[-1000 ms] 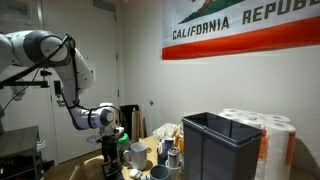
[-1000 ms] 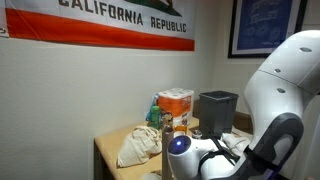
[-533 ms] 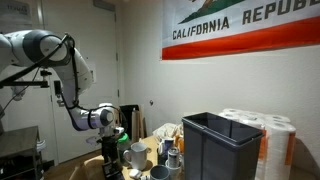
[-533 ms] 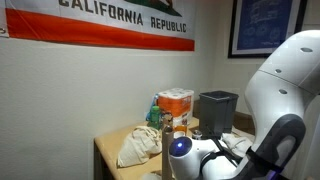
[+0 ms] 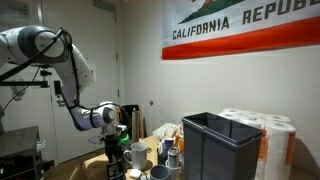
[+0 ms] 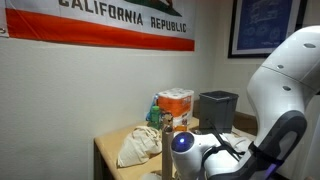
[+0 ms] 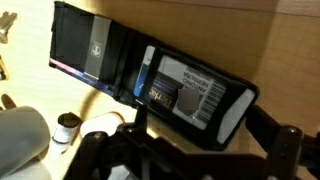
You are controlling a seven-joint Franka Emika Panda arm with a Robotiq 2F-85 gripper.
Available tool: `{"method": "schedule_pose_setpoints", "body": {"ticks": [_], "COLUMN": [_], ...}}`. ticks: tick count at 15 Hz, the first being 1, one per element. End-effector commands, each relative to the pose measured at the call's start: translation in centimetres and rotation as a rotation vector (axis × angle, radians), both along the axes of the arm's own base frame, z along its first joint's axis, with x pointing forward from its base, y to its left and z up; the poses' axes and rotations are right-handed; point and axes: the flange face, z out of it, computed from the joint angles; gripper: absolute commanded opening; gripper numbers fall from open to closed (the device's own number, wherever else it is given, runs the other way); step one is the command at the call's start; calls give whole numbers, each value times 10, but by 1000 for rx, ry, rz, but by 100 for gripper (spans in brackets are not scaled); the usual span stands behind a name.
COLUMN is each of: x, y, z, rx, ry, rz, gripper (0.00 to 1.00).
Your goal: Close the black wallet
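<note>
In the wrist view the black wallet [image 7: 150, 80] lies spread open on the wooden tabletop [image 7: 280, 55], just beyond the gripper [image 7: 185, 150], its right-hand leaf showing a pale card face. The jaws stand wide apart — dark finger parts show at the near edge. The risk, I judge: a push on that leaf slides the whole wallet across the smooth wood instead of folding it, or nudges the small round cap [image 7: 67, 125] close at the left.

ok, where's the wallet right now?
The wrist view shows it: the wallet lies open on the wooden table, directly under the gripper, a small white cylinder near its lower-left edge.
</note>
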Motion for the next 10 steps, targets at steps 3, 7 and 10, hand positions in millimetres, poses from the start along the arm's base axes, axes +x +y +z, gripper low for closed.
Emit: {"method": "schedule_pose_setpoints", "body": {"ticks": [3, 7, 10], "x": [-19, -28, -35], "y": [-7, -13, -20], "z": [15, 15, 15], "rx": [-40, -54, -68], "ry": [-11, -9, -18], "rz": [-4, -25, -51], "gripper": [100, 100, 100]}}
